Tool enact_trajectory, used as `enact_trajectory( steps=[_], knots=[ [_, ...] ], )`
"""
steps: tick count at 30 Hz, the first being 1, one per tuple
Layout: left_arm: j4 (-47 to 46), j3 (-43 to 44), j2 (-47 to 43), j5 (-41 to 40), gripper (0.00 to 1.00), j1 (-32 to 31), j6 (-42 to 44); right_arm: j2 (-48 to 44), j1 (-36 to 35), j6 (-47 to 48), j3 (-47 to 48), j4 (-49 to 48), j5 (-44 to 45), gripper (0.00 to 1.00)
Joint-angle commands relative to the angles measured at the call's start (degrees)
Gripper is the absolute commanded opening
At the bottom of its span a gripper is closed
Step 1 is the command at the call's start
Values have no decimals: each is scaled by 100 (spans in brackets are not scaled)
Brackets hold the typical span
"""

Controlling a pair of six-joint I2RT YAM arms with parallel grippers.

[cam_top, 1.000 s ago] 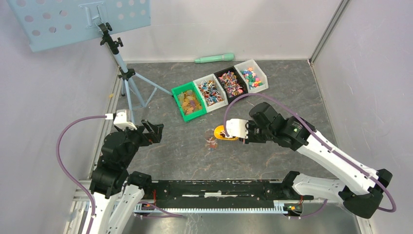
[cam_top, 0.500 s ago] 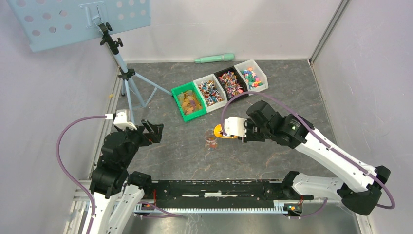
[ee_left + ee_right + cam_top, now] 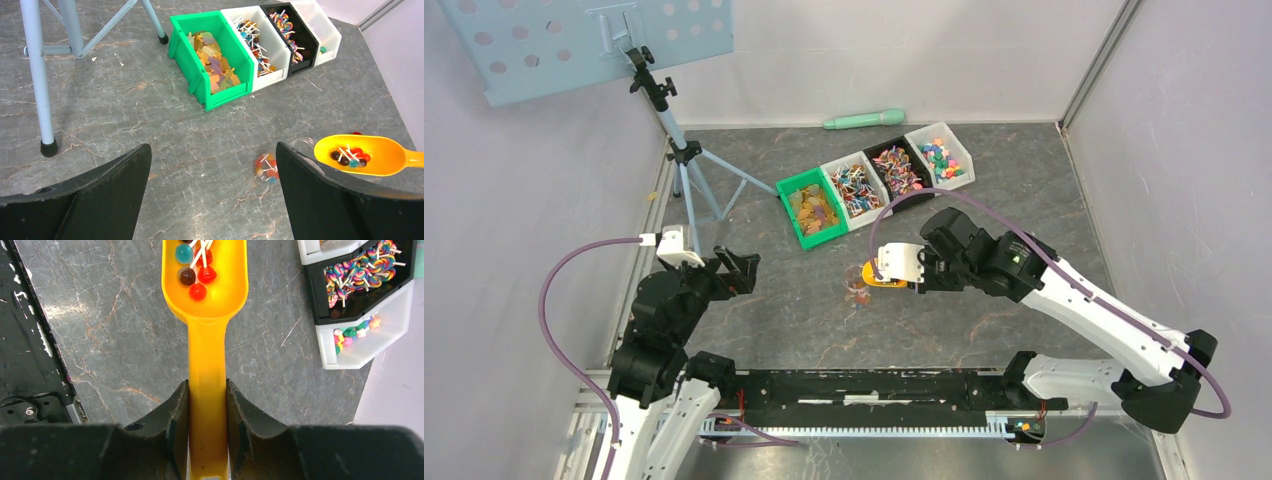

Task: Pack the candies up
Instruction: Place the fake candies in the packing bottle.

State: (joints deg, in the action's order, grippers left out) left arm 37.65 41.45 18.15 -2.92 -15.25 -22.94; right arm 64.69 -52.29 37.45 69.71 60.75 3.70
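My right gripper (image 3: 207, 390) is shut on the handle of a yellow scoop (image 3: 206, 305), held level above the table. Several candies (image 3: 195, 270) on white sticks lie in its bowl. In the top view the scoop (image 3: 876, 275) hangs just right of a small clear container (image 3: 857, 290) with a few candies inside. The left wrist view shows those candies (image 3: 265, 167) on the table and the scoop's load (image 3: 350, 155) beside my right finger. My left gripper (image 3: 212, 165) is open and holds nothing, well left of the container.
Four bins stand in a row at the back: green (image 3: 784, 190), white (image 3: 836, 162), black (image 3: 879, 150) and white (image 3: 954, 140), all with candies. A green tube (image 3: 864, 120) lies by the back wall. A tripod (image 3: 679, 150) stands at the back left.
My right arm has barely moved, and the scoop is still beside the small clear container. The left arm has not moved.
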Motion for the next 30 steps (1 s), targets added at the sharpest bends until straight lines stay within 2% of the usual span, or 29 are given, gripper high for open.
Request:
enact_trajectory(
  steps=[1, 30],
  knots=[
    [-99, 58, -63, -4, 100, -21, 273, 18, -86, -105, 403, 37, 136, 0],
    [-96, 49, -102, -1, 100, -17, 282, 325, -367, -244, 499, 178, 433, 0]
  ],
)
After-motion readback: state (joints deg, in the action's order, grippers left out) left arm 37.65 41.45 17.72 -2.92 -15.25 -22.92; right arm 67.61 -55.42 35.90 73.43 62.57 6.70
